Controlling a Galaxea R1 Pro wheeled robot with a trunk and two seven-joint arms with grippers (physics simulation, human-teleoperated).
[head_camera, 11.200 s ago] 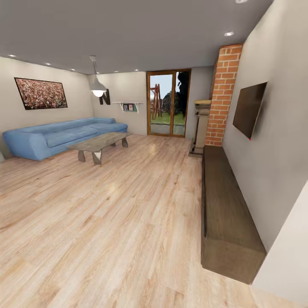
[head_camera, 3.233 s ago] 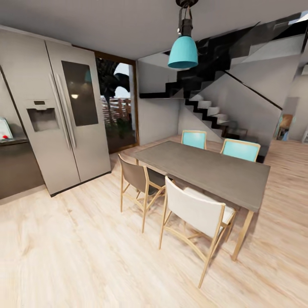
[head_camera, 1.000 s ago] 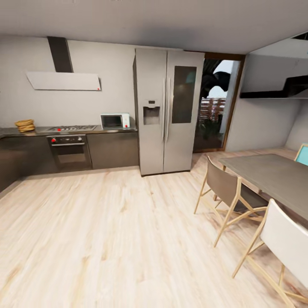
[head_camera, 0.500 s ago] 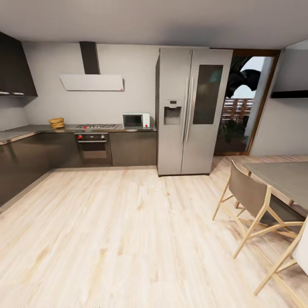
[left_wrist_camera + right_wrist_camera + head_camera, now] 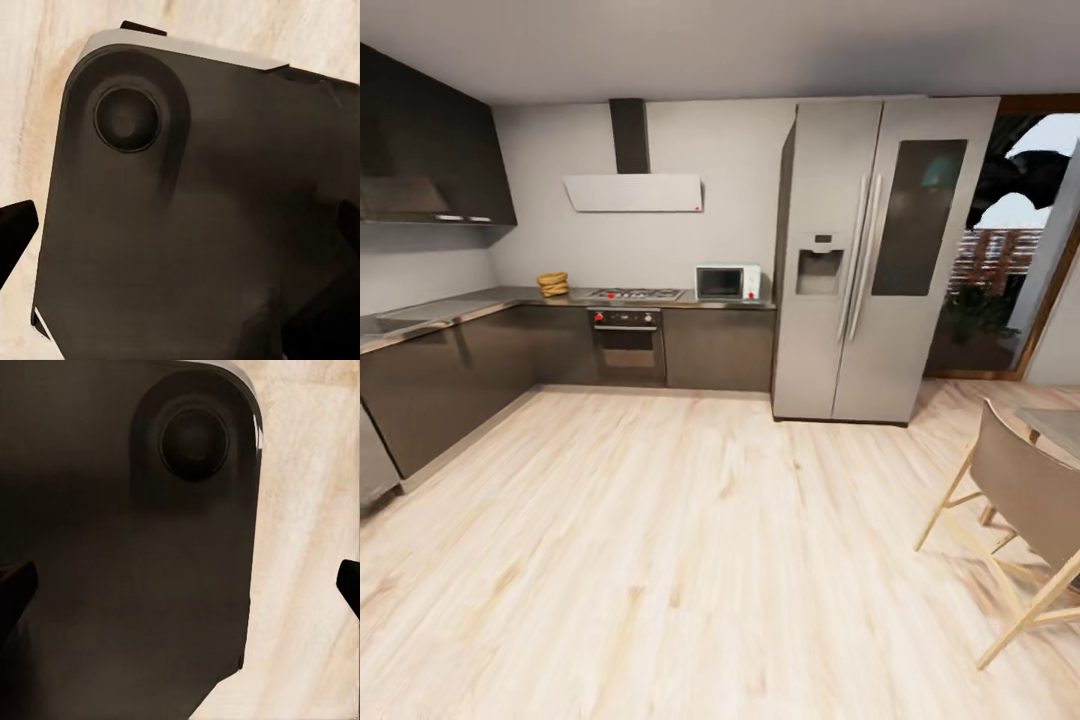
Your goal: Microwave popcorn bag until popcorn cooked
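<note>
Wide bare wood floor (image 5: 690,540) ahead, hemmed at 9 o'clock by dark cabinet fronts (image 5: 430,390). At 11 o'clock, popcorn bag (image 5: 552,284) on the counter (image 5: 490,298), left of the hob (image 5: 636,294). At 12 o'clock, microwave (image 5: 727,282) against the fridge (image 5: 880,260). At 3 o'clock, chair (image 5: 1025,500). No legible writing. Left fingers (image 5: 13,232) and right fingers (image 5: 15,589) well apart from the bag, dark tips at frame edges, spread wide, nothing held.

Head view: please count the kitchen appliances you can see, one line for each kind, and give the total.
Microwave: 1
Fridge: 1
Built-in oven: 1
Gas hob: 1
Extractor hood: 1
Total: 5
</note>
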